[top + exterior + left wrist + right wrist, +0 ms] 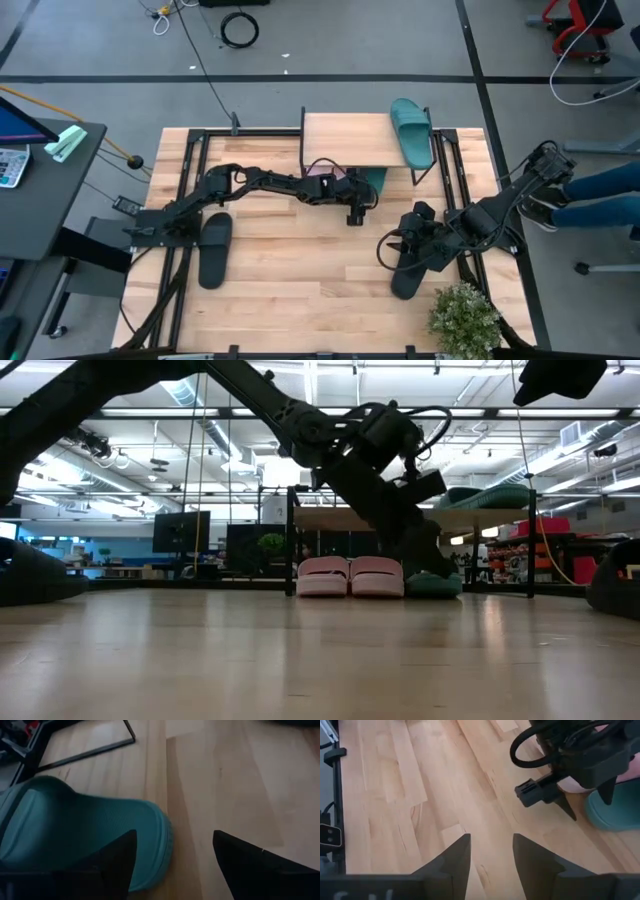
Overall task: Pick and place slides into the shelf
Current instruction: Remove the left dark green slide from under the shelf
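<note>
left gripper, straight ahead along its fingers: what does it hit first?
Most likely bare tabletop. The left gripper is open, and the teal slide reaches past one finger, to about the middle of the gap between the two. Depth is unclear, so that finger might brush the slide's rim first.

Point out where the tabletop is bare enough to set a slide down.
Bare wood lies in the near middle, between the black slide on the left and the right gripper. The shelf top is free beside the teal slide on its right end. Crowded: the shelf front, where the left gripper, pink slides and another teal slide gather.
</note>
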`<state>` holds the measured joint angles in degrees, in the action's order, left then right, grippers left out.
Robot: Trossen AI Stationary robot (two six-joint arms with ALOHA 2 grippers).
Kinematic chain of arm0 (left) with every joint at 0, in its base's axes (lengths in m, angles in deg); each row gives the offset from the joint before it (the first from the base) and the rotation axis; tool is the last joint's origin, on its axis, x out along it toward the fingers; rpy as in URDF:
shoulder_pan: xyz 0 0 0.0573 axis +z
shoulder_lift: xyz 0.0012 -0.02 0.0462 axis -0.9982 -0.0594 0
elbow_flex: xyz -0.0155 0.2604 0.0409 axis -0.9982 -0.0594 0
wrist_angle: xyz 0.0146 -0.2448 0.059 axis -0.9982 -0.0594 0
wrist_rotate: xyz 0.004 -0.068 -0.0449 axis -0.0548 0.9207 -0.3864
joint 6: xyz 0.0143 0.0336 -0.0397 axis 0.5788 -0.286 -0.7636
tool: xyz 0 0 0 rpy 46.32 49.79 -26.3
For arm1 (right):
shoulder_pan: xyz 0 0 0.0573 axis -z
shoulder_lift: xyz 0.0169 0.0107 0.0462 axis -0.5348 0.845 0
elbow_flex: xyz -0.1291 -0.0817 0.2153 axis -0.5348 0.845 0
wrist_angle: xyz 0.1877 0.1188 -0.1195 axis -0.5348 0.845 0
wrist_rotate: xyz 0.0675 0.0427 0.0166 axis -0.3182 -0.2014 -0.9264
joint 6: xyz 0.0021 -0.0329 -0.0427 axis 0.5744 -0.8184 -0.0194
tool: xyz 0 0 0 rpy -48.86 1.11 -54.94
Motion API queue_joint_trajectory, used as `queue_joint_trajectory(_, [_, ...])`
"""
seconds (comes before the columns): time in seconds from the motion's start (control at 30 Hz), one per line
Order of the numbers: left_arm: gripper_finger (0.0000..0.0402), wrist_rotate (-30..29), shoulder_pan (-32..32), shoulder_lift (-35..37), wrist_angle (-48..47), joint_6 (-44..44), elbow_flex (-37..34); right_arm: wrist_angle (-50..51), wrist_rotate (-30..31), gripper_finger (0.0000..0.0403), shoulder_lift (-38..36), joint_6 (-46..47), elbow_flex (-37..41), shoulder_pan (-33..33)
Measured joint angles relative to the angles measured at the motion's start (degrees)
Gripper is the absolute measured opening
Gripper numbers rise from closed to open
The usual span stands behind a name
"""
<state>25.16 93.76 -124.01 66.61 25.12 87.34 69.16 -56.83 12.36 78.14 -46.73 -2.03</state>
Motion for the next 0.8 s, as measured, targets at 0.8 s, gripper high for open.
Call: queue_joint_trajectory(0.8, [0.0147, 7.8, -1.5, 0.1, 1.8, -10.1, 0.0, 0.0, 0.0, 0.0153, 0.0, -1.6, 0.0, 0.0])
